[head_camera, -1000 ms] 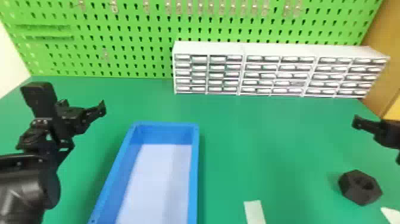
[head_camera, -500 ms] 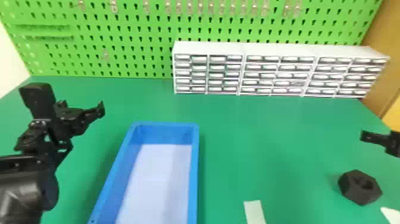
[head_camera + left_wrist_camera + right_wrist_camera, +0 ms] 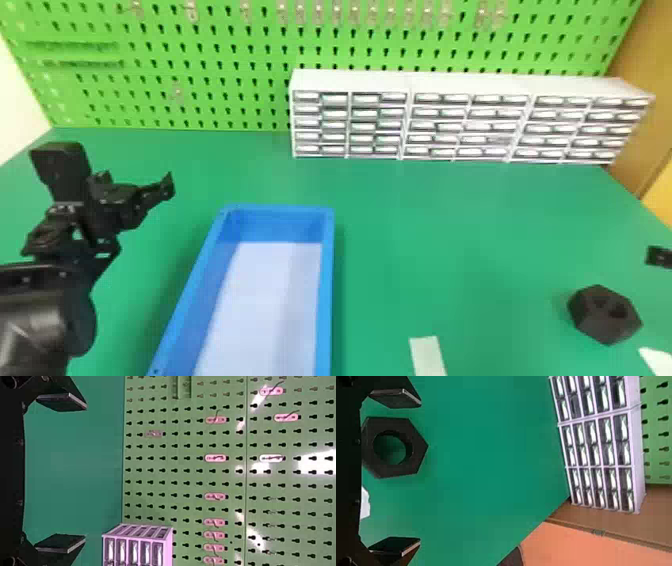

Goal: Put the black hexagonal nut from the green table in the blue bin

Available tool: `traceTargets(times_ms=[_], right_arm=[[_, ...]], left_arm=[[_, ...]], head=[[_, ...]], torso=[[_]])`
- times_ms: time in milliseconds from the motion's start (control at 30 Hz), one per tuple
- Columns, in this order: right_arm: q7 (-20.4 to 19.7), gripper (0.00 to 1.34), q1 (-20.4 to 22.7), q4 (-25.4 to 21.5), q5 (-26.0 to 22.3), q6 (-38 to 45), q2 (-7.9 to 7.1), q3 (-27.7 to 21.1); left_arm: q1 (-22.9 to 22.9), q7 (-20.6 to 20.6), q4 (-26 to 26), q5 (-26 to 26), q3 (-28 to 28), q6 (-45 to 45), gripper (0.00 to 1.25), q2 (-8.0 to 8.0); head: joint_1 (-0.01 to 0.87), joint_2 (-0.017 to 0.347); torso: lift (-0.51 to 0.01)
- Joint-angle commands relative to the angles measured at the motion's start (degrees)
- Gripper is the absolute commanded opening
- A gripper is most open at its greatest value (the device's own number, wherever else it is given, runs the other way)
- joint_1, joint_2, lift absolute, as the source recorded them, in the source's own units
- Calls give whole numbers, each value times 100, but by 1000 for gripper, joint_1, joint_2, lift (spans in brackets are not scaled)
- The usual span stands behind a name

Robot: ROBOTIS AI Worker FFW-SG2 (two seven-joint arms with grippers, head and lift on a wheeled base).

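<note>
Lying flat on the green table (image 3: 425,240), black hexagonal nut (image 3: 604,316), well out to the right of the blue bin (image 3: 326,280) and apart from it. Hole faces up; table colour shows through it in the right wrist view. Outline about as broad as it is long, so no clear long axis; one corner points away from the right gripper (image 3: 660,256), roughly toward the drawer cabinets (image 3: 465,85). Right gripper at the head view's right edge, near the nut. Its fingers (image 3: 395,398) stand wide apart, gripping nothing; in its wrist view the nut lies between them, closer to one than the other. Blue bin upright, open top, long axis running away from the robot, pale floor bare where visible. Left gripper (image 3: 136,181) above the table left of the bin, fingers spread wide and empty. Pale strip (image 3: 427,356) on the table between bin and nut; white scrap (image 3: 656,361) just beside the nut, on its near right side. Cabinets stand along the green pegboard (image 3: 210,95), pale patches on their drawer fronts; any lettering too small to make out.
</note>
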Motion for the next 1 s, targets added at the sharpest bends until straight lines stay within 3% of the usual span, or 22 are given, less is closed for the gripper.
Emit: traceTargets(times_ms=[0,467,967], right_arm=[[0,1252,-2,-12,159,62,-9,-84],[0,1252,51,67,441,62,27,-313],[0,1252,7,321,520,62,211,-304]], left_arm=[[9,0,-13,1,21,13,1135,9],[-8,0,-13,1,-23,39,1134,1],[-17,0,-13,-35,-49,66,1134,1]], head=[[666,32],[666,32],[666,32]], torso=[[-100],[-100],[-100]])
